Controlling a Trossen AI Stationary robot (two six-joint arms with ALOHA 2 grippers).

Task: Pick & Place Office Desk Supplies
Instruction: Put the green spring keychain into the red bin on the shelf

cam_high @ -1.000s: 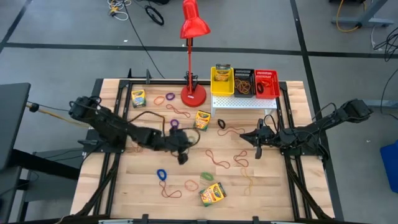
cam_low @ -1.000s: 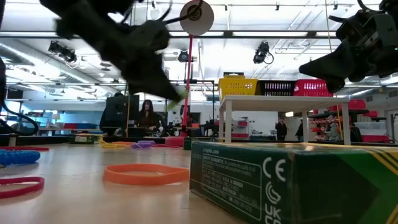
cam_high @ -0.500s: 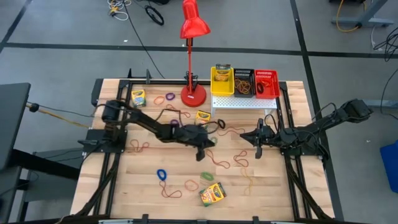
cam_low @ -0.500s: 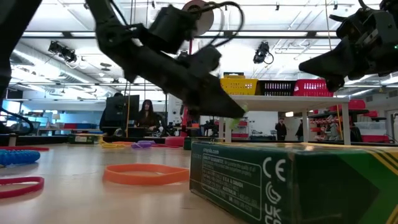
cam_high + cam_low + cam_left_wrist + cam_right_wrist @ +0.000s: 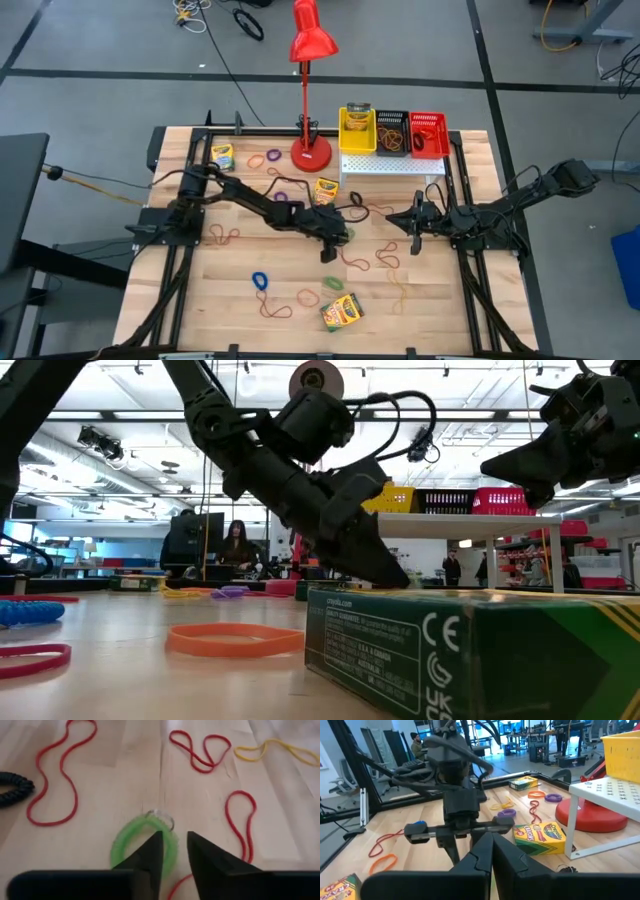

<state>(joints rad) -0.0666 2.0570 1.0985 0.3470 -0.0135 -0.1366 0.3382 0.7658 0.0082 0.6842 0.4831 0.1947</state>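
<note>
- At the table's middle, the left gripper (image 5: 331, 252) is seen low over the wooden table top (image 5: 230, 300), its dark fingers (image 5: 150, 857) a narrow gap apart with nothing between them; a green coiled plastic loop with a small metal ring (image 5: 142, 840) lies flat on the wood just ahead of the fingertips.
- The step in hand is judged to be the release of that loop after carrying it here: nothing is held any more. For the next move the fingers would need to be opened clear of the coil, then drawn back, leaving it on the table.
- Thin red rubber-band loops (image 5: 50, 780) are spread around the green loop from 9 to 3 o'clock, one at 3 o'clock just beside it (image 5: 240, 820).
- At 3 o'clock of the table, the right gripper (image 5: 414, 222) waits above the wood, its fingers shut and empty.
- Toward 6 o'clock a yellow-and-green cardboard crayon box (image 5: 341, 312) lies on the table; another (image 5: 326, 189) lies near the white perforated metal stand (image 5: 392, 164).
- At 12 o'clock, on the stand, three small plastic baskets sit in a row: the yellow basket (image 5: 357, 130) holds a crayon box, the black basket (image 5: 392, 133) holds tangled rubber bands, and the contents of the red basket (image 5: 428, 133) cannot be made out.
</note>
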